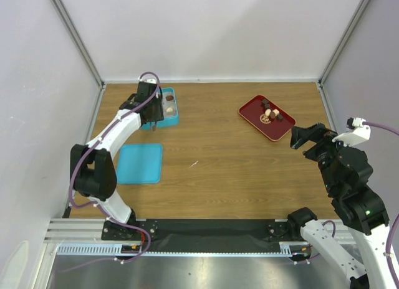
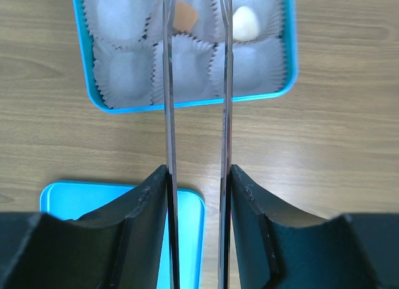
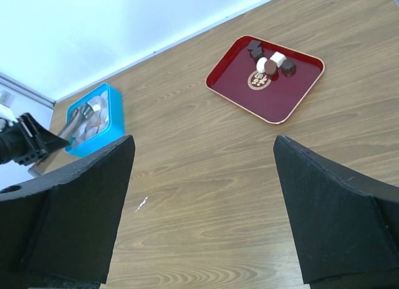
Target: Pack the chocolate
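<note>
Far right: chocolate [image 1: 270, 113] on red tray [image 1: 252, 112], nearest right gripper [image 1: 299, 137], jaws wide;
Far left: left gripper [image 2: 198, 177] clamps tongs [image 2: 168, 114]

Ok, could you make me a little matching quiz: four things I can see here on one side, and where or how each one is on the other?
1. red tray
2. blue lid
3. tongs
4. right gripper

a. clamped in the left gripper, tips over the blue box
b. open, holding nothing
c. carries loose chocolates
d. lying flat on the table

Pairs: 1-c, 2-d, 3-a, 4-b.
</note>
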Robot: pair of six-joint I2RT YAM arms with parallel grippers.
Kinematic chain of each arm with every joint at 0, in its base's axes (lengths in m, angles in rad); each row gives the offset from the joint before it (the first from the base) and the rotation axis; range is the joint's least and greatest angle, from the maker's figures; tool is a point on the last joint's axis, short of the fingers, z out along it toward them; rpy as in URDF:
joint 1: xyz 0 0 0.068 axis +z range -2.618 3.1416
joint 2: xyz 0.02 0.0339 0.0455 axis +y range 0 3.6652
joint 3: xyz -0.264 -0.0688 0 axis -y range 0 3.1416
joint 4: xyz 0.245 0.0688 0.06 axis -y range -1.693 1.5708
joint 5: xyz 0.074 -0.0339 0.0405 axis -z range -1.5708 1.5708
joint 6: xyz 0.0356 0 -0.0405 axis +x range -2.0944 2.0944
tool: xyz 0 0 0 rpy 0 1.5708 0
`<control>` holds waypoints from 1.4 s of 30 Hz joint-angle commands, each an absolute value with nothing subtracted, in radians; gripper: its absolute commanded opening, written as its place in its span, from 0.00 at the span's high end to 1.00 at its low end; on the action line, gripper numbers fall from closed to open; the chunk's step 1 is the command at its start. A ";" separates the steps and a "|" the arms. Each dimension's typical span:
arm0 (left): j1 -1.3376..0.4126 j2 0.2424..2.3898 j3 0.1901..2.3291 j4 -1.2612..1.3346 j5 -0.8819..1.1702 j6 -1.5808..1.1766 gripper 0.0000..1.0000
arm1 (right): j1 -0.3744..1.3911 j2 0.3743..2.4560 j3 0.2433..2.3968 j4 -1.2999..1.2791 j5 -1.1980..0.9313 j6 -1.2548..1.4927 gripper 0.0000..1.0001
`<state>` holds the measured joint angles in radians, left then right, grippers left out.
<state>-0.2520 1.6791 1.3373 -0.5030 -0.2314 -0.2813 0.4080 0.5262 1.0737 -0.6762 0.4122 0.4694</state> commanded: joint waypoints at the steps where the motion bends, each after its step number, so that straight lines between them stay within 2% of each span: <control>1: -0.264 1.557 1.416 -0.489 -0.166 -0.244 0.53 | 0.407 0.534 1.109 -0.669 0.420 0.460 0.00; 4: -0.313 1.531 1.439 -0.483 -0.095 -0.218 0.53 | 0.407 0.531 1.103 -0.678 0.426 0.463 0.00; 10: -0.511 1.545 1.502 -0.459 -0.078 -0.218 0.53 | 0.407 0.526 1.124 -0.696 0.443 0.462 0.01; 14: -0.652 1.607 1.558 -0.430 -0.092 -0.221 0.53 | 0.407 0.531 1.146 -0.716 0.446 0.462 0.01; 23: -0.839 1.816 1.689 -0.388 -0.130 -0.222 0.54 | 0.405 0.520 1.157 -0.741 0.463 0.469 0.00; 42: -0.936 2.230 1.999 -0.327 -0.170 -0.173 0.51 | 0.407 0.538 1.164 -0.736 0.472 0.445 0.00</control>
